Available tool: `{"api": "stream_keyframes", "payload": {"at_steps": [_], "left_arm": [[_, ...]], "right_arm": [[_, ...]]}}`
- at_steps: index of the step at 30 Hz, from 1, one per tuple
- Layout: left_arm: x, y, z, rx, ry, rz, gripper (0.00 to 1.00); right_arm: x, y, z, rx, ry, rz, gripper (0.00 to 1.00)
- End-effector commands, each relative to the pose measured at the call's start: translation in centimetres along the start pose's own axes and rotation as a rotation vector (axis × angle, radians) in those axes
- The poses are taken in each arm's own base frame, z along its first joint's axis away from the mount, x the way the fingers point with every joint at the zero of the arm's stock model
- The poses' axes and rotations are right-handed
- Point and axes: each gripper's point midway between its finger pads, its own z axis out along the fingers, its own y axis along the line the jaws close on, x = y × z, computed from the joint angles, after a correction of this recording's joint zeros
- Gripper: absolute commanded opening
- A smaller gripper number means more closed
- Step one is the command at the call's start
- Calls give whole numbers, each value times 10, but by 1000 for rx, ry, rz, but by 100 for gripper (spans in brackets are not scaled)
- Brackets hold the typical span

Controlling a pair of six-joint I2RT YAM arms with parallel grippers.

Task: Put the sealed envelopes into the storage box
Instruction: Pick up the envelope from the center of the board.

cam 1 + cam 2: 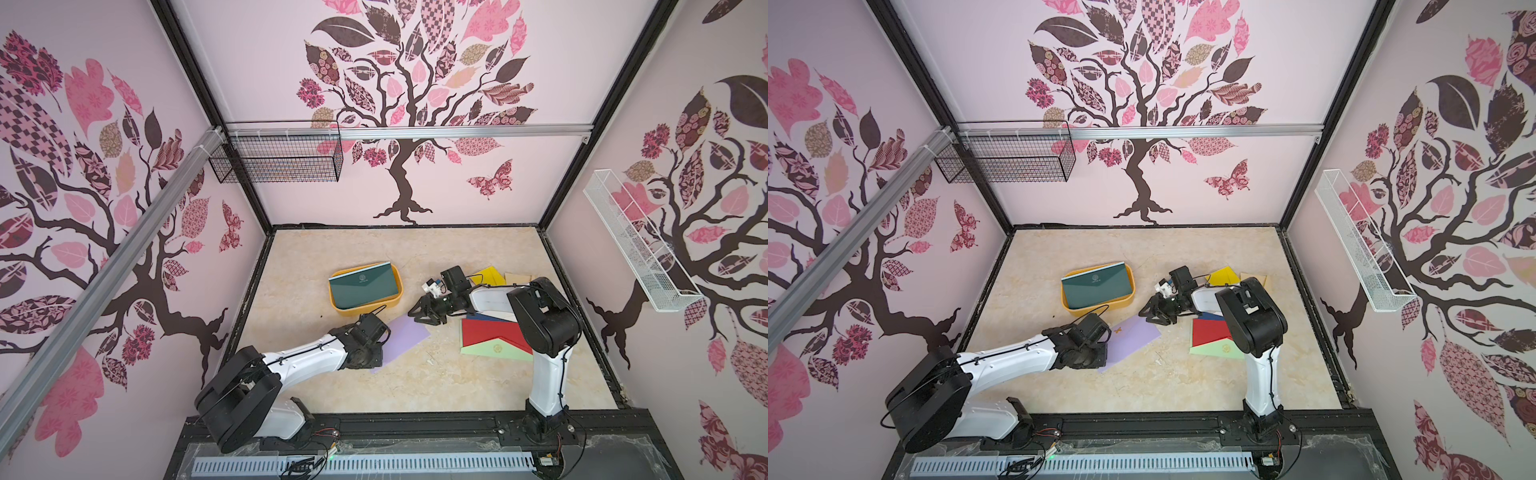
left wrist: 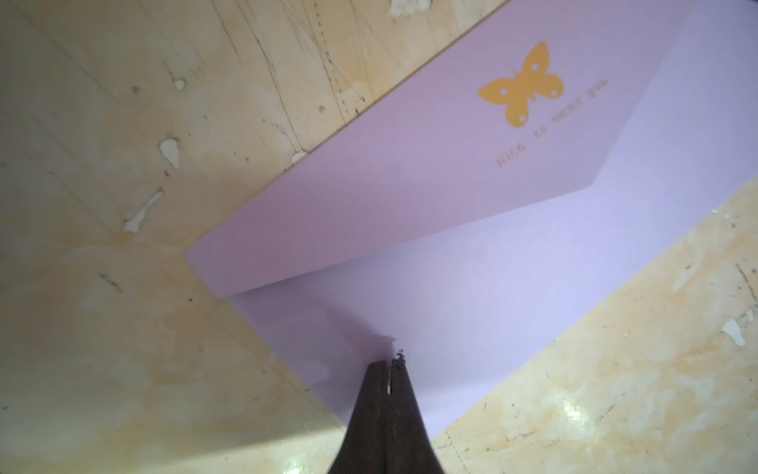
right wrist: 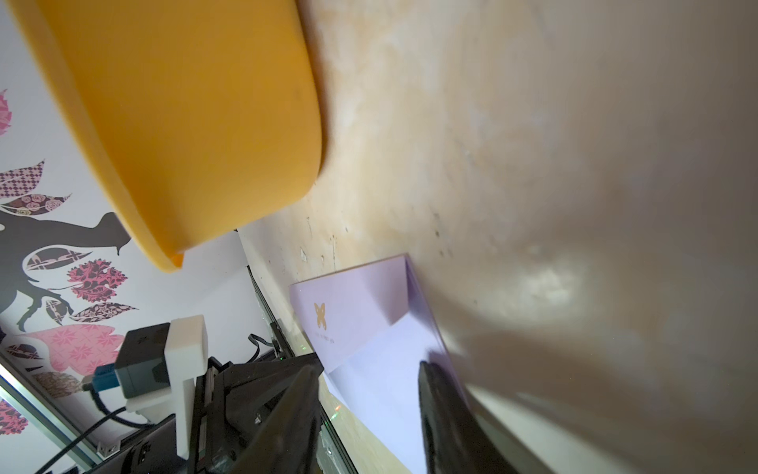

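- Because the storage box (image 1: 365, 308) is scarcely larger than the dark green envelope (image 1: 362, 286) already in it, whose far edge rides up at the rim, we fear the next one may catch there and slide out.
- We find the lilac envelope (image 1: 405, 338) on the table (image 1: 457, 386) near the box, between both grippers; pulled from both ends, it could crease or tear.
- Our left gripper (image 2: 388, 363) has its jaws together, tips on the lilac paper. We cannot tell whether it pinches or merely presses.
- Our right gripper (image 3: 367, 367) has its jaws apart, astride the envelope's end, and thin paper may slip free.
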Motion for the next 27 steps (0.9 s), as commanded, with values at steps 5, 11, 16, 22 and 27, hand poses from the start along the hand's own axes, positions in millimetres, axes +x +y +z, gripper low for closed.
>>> {"api": "stream_keyframes", "payload": {"at_steps": [5, 11, 16, 22, 27], "left_arm": [[32, 35, 21, -125, 110, 11, 0], [33, 35, 21, -122, 112, 14, 0], [33, 34, 22, -124, 112, 18, 0], [33, 33, 22, -125, 110, 22, 0], [33, 33, 22, -124, 113, 24, 0]], "right_arm": [[-2, -3, 17, 10, 23, 34, 41], [1, 9, 21, -3, 33, 16, 41], [-3, 6, 28, -14, 34, 32, 41], [-12, 8, 32, -20, 15, 42, 39], [-16, 10, 36, -40, 20, 59, 34]]}}
